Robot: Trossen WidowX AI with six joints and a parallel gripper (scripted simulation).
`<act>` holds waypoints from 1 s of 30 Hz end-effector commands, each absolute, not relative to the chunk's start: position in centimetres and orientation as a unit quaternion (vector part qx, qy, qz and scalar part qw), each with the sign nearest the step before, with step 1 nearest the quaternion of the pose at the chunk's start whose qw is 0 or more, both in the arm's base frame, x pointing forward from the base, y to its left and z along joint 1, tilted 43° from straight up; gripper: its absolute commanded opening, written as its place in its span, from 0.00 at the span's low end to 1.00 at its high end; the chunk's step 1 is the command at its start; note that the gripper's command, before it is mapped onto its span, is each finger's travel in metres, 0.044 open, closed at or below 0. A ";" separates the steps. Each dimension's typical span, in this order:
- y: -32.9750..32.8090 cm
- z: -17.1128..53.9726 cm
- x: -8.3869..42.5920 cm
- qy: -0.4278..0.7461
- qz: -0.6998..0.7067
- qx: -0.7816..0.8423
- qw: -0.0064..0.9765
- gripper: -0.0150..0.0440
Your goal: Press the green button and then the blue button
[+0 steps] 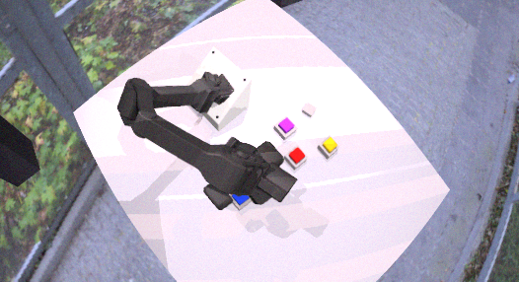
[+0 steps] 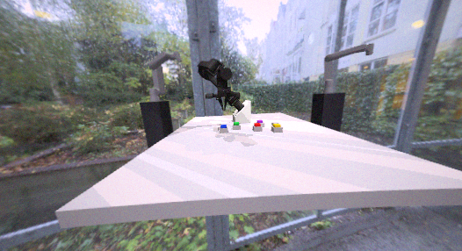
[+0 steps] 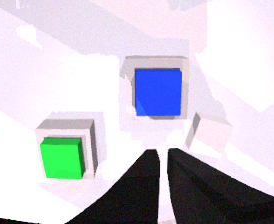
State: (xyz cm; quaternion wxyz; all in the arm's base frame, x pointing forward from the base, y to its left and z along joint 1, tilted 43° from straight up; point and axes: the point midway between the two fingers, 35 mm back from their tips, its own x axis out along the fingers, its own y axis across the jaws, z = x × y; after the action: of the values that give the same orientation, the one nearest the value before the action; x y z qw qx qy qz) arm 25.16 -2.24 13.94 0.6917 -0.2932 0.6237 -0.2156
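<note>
A pale, faintly striped table (image 1: 375, 222) stood on a paved terrace bordered by greenery and metal posts, with a white mounting block (image 1: 232, 101) carrying the base of the dark arm (image 1: 168, 138). In the top view the arm reached out from this block and bent down over the row of buttons, its wrist covering most of the blue button (image 1: 241, 199), of which only a corner showed. The gripper (image 3: 162, 160) hung above the table with its two fingers pressed together, only a thin slit between them, and nothing between them. In the wrist view the blue button lay just ahead of the fingertips, while the green button (image 3: 63, 157) sat to the left, apart from the fingers. A small pale block (image 3: 193, 131) stood just to the right of the blue button's base. The red button (image 1: 296, 155), the yellow button (image 1: 330, 145) and the magenta button (image 1: 286, 124) lay beyond the gripper, well apart from it, and another pale block (image 1: 309, 109) rested farther out. In the exterior view the gripper appeared raised above the buttons rather than touching them.
</note>
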 end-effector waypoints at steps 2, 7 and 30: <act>-2.6 14.4 25.6 0.618 -0.216 -0.294 0.697 0.29; -6.4 10.3 26.4 0.617 -0.217 -0.294 0.697 0.29; -8.3 8.2 26.9 0.617 -0.217 -0.295 0.697 0.29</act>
State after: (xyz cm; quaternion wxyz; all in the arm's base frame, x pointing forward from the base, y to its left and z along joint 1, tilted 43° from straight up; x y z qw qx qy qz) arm 27.01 -7.97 8.98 0.7014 -0.2914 0.6122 -0.2200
